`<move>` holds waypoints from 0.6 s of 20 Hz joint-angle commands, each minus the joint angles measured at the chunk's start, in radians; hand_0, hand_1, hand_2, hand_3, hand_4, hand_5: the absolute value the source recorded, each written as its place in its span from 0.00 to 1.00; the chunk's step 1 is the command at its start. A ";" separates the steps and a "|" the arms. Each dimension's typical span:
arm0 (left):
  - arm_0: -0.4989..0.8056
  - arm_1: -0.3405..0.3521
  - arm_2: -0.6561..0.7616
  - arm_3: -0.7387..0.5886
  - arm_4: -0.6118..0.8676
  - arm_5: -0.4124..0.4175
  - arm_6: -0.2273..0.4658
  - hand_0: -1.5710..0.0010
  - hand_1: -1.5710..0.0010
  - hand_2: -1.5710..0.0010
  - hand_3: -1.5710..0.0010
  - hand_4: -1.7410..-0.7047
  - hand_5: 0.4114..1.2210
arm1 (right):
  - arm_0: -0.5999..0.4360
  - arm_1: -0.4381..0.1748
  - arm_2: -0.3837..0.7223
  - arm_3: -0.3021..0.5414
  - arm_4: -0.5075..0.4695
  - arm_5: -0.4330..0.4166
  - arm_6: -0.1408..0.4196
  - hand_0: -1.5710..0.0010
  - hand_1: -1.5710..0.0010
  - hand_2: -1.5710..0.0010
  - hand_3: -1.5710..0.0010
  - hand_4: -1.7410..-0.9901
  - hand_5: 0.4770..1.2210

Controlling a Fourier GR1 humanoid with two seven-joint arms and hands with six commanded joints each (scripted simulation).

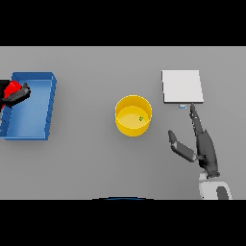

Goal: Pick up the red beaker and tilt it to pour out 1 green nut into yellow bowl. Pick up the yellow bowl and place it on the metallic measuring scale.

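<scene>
Grey table (pixel 86 158) bears yellow bowl (pixel 126 126); right hand (pixel 204 146) spread, left hand (pixel 17 94) clutching red beaker (pixel 10 88).

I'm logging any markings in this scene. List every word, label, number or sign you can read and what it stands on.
None: no text can be read anywhere.
metallic measuring scale: plain top; the small bluish patch at its front edge may be a display, too small to read.
yellow bowl, blue tray, red beaker: no markings visible.
</scene>
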 commanded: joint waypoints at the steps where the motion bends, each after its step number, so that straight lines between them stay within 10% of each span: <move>1: -0.005 0.005 -0.008 -0.004 0.020 -0.024 0.000 0.52 0.62 0.61 0.63 0.75 0.41 | 0.001 0.002 0.008 -0.002 0.008 0.000 0.008 1.00 1.00 1.00 1.00 0.75 0.25; 5: 0.006 0.024 -0.008 -0.034 0.054 -0.067 -0.007 0.81 0.84 0.84 0.85 0.88 0.34 | 0.009 0.003 0.013 -0.008 0.005 0.007 0.008 1.00 1.00 1.00 1.00 0.74 0.25; 12: 0.000 0.008 0.031 -0.019 0.069 -0.030 -0.081 0.96 0.97 0.97 0.97 0.92 0.32 | 0.006 -0.005 0.035 -0.022 0.081 -0.023 0.060 1.00 1.00 1.00 1.00 0.72 0.25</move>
